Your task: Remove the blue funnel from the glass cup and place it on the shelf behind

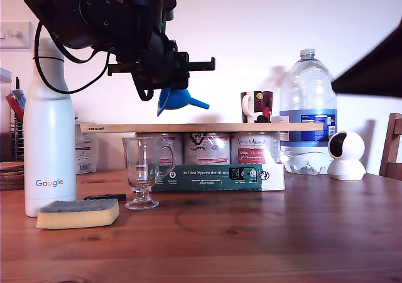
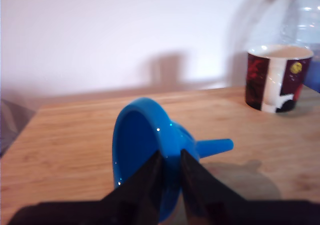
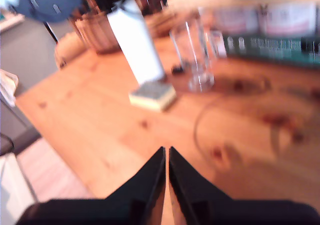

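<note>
My first gripper (image 2: 170, 157) had its two fingers squeezed on the rim of the blue funnel (image 2: 145, 150). The funnel lay on its side just above the shelf (image 1: 207, 127), closer to the end with the black mark. Its thin spout pointed along the shelf at the red mug (image 1: 257, 105). The funnel did not touch the wood. There was bare wood between the funnel and the mug, and more bare wood out to the marked end.

The glass cup (image 1: 143, 173) stood on the table (image 1: 251, 233), below the shelf and in front of its front edge. My second gripper (image 3: 166, 157) was out over the table in front of the shelf. Its fingers were almost pressed together and held nothing.

My first gripper's fingers hid part of the funnel's rim. The second wrist view was blurry. A green box (image 1: 207, 177) hid the lower parts of the jars (image 1: 207, 148) under the shelf.
</note>
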`<state>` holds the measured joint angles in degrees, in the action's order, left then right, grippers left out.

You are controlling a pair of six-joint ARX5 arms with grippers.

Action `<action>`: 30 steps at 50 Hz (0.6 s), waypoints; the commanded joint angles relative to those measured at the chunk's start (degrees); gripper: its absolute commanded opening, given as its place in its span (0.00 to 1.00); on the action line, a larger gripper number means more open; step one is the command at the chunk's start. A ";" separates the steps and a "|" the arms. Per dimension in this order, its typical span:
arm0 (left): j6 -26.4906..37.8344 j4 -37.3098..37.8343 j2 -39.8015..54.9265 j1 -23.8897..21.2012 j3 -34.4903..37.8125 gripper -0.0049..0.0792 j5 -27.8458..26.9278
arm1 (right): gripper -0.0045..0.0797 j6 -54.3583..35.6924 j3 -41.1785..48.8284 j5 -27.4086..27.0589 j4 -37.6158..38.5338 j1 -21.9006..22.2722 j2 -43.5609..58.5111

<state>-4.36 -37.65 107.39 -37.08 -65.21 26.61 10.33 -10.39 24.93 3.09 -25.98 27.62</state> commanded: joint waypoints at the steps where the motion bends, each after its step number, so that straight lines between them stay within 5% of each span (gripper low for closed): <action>1: -0.33 -0.09 0.94 -0.15 -0.17 0.05 -0.22 | 0.04 -1.53 -0.98 -0.50 3.19 -0.24 0.11; 14: -0.31 0.37 0.94 -0.04 -0.17 0.05 -0.22 | 0.04 -3.52 -1.73 -10.62 7.34 -0.24 -1.66; 25: -0.33 0.39 0.94 0.55 -0.17 0.06 -1.40 | 0.04 -4.35 -1.73 -11.87 6.51 -0.24 -1.70; 30: -0.33 0.37 0.94 1.01 -0.17 0.26 -3.76 | 0.04 -4.35 -1.73 -11.85 6.47 -0.24 -1.70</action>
<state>-4.40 -36.80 107.39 -36.49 -65.21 23.59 6.11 -10.41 13.08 9.19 -25.98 25.93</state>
